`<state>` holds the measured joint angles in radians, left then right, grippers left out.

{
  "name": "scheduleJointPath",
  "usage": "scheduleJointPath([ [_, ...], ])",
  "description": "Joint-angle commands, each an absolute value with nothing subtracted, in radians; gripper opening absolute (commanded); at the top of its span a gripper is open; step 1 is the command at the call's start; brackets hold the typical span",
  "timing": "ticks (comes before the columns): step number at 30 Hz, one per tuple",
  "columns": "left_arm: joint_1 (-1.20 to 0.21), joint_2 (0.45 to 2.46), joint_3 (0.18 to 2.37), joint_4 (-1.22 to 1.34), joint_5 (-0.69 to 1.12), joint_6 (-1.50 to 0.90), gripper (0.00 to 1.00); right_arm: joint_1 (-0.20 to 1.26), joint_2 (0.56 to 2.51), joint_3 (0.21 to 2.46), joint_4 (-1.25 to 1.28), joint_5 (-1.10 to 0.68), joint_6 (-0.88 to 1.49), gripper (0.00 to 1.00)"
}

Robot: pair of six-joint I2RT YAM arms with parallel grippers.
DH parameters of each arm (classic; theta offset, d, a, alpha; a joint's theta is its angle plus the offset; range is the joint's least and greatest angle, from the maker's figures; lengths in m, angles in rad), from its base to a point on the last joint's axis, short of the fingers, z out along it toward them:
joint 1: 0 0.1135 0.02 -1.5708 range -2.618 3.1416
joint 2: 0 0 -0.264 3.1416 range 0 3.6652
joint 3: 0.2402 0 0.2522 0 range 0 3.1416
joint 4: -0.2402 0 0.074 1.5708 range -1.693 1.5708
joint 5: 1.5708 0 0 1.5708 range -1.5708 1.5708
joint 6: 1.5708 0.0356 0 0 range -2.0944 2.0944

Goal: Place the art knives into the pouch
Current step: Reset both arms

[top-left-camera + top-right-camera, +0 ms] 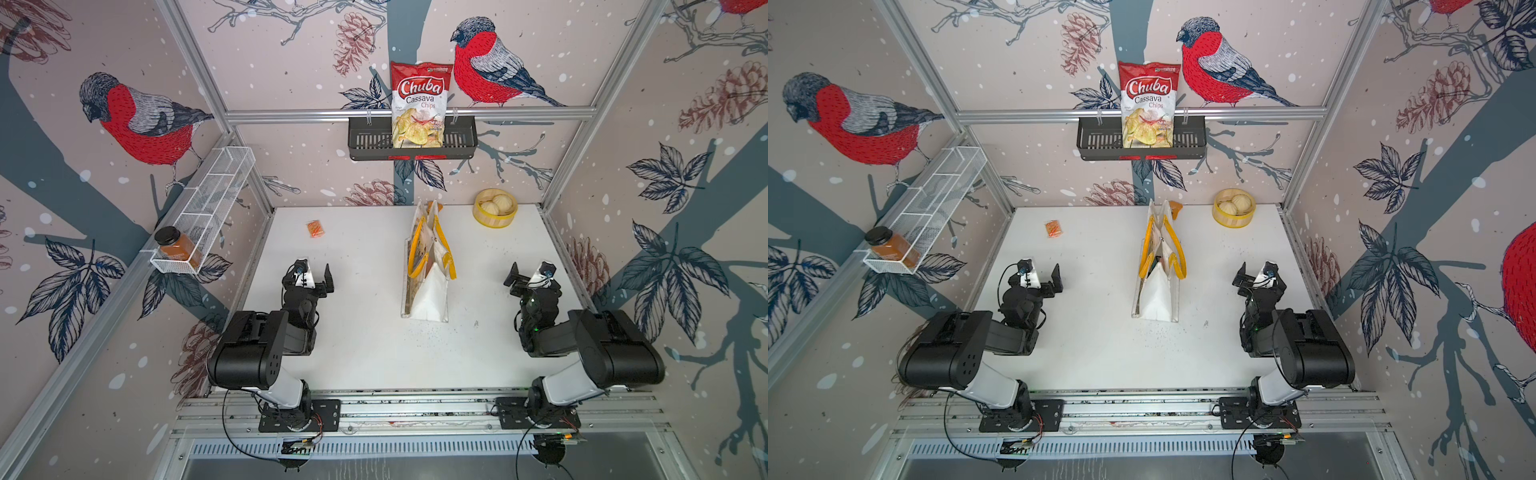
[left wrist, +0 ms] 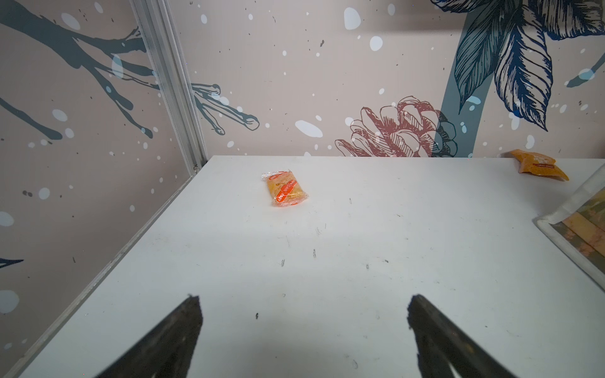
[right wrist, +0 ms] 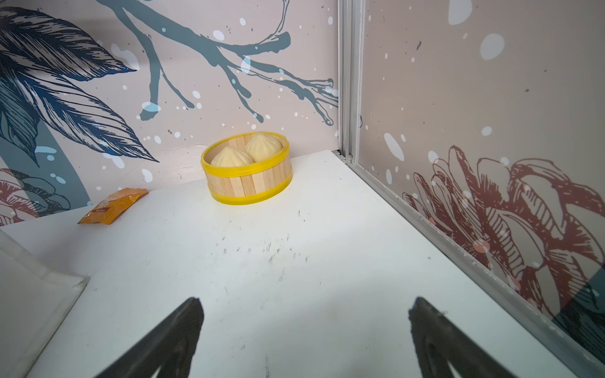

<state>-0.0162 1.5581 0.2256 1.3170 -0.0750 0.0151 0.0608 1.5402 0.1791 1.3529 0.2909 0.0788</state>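
The pouch [image 1: 432, 291] [image 1: 1158, 291] stands upright in the middle of the white table, its two yellow loop handles up and its mouth open. Its printed side panel shows in the left wrist view [image 2: 582, 222], and a pale corner of it in the right wrist view [image 3: 32, 288]. The art knife does not show plainly anywhere. Something dark lies inside the pouch mouth in a top view; I cannot tell what it is. My left gripper [image 1: 316, 274] [image 2: 302, 304] is open and empty, left of the pouch. My right gripper [image 1: 528, 274] [image 3: 304, 306] is open and empty, right of it.
An orange snack packet [image 1: 315, 228] [image 2: 286, 189] lies at the far left. A bamboo steamer [image 1: 494, 220] [image 3: 248, 183] with two buns stands far right. An orange sachet [image 1: 1175, 206] [image 3: 113, 206] lies behind the pouch. A chips bag [image 1: 419, 104] and a jar [image 1: 178, 247] sit on wall shelves.
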Motion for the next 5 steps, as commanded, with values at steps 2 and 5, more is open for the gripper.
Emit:
scheduleJointPath([
  [2, -0.016, 1.556, 0.229, 1.313, -0.066, 0.007, 0.98, 0.063, 1.543, 0.179, 1.378, 0.31, 0.075, 1.0],
  [5, -0.016, 1.555, 0.227, 1.315, -0.066, 0.008, 0.98, 0.064, 1.543, 0.179, 1.378, 0.31, 0.075, 1.0],
])
